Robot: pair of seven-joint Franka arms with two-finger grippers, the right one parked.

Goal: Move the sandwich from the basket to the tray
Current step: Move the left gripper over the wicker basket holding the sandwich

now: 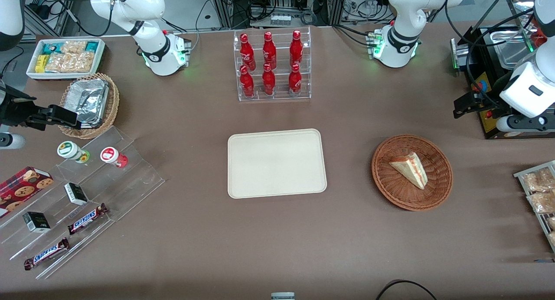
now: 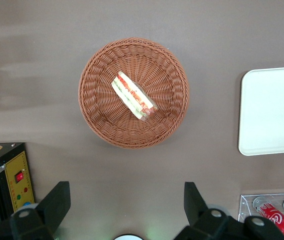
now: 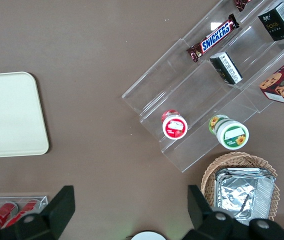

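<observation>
Nearest the camera: in the front view we saw bare brown tabletop (image 1: pixel 277 248) closest to us, with the tray (image 1: pixel 276 163) and the basket (image 1: pixel 412 172) a little farther back.
Sandwich: we found the sandwich (image 1: pixel 409 168) lying in the basket, roughly at its middle, with its red and green filling edge showing in the wrist view (image 2: pixel 133 95).
Basket: the reddish-brown wicker basket (image 2: pixel 133 93) sat on the tabletop toward the working arm's end, well apart from the tray.
Tray: the cream tray (image 2: pixel 272 111) lay flat with nothing on it, between the basket and the parked arm's end of the table.
Hand: the left arm's hand (image 2: pixel 126 207) hung high above the tabletop, near the black machine (image 1: pixel 490 96), with its two fingers (image 2: pixel 55 204) spread wide apart and nothing between them.
Key relation: we judged that the sandwich lay ahead of the hand and below it, not yet under the fingers; the hand was farther from the front camera than the basket. The wedge's long axis ran on a diagonal to the line between the fingers.
Next move, as we judged it: the hand would need to travel over the basket, turn so the fingers close across the wedge's thin width, and then descend.
Progress: we judged the task barely begun, the sandwich untouched.
</observation>
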